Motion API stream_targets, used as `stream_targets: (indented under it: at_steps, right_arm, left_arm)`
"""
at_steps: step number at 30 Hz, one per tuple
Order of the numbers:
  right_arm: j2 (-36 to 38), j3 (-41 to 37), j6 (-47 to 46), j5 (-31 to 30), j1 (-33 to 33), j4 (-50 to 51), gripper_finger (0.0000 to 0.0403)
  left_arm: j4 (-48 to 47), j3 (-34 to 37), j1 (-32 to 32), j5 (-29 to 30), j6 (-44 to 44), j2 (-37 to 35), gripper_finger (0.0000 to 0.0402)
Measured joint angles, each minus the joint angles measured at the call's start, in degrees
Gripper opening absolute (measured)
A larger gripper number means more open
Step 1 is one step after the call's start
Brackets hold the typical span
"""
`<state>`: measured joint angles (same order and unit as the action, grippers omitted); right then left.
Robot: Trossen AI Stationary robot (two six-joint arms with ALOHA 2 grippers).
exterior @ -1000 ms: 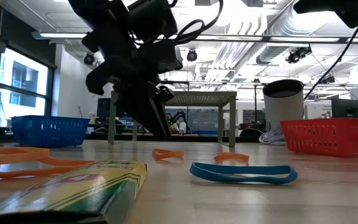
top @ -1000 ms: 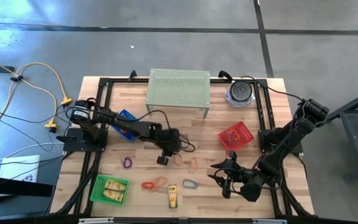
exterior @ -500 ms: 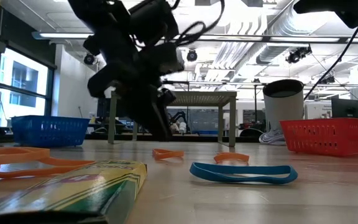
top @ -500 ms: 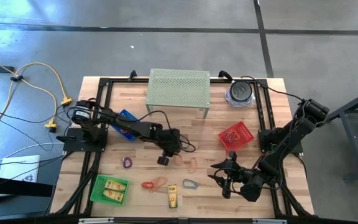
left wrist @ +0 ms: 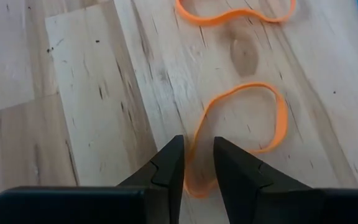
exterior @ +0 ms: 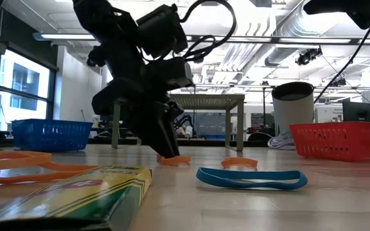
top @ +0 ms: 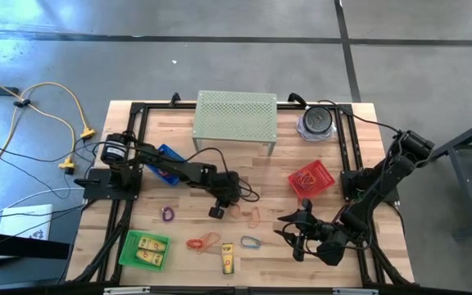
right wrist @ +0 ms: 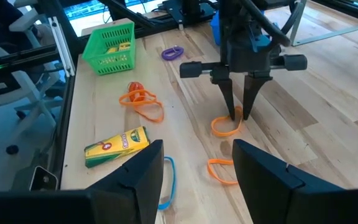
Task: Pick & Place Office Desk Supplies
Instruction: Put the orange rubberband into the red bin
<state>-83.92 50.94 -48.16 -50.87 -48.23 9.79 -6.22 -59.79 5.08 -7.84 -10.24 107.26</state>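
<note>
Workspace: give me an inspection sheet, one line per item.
Surface: wooden table, dark frame rails.
Job's things: orange band straddled by the left gripper; blue band; purple band; yellow box.
Clutter: green basket, red basket, perforated stand.
Grippers: left narrowly open, tips at the table; right gripper open, waiting near the front edge.
Cables: yellow cord on floor.
Surroundings: nothing seen of people.
</note>
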Motion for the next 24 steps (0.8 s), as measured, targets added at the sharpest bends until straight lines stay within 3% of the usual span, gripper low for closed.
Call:
stream_targets:
  at_steps: [4, 10, 16, 24]
  right_arm:
    - [0.0, 0.0, 0.0, -0.01, 0.02, -0.09, 0.0181]
    - [0.0, 0.0, 0.0, -0.13, 0.01, -0.09, 0.0181]
    - [0.0, 0.0, 0.0, -0.15, 0.0, -0.09, 0.0181]
    - [0.0, 0.0, 0.02, -0.13, 0.01, -0.05, 0.0181]
  left_arm:
    - [-0.36, -0.13, 0.0, 0.56, 0.35, 0.73, 0.0073]
    - [-0.77, -0.17, 0.04, 3.34, 1.1, 1.02, 0.0007]
    - [-0.94, -0.09, 0.46, 4.53, 2.25, 0.78, 0.0001]
    - [-0.26, 0.4, 4.81, 11.07, 3.07, -3.04, 0.0]
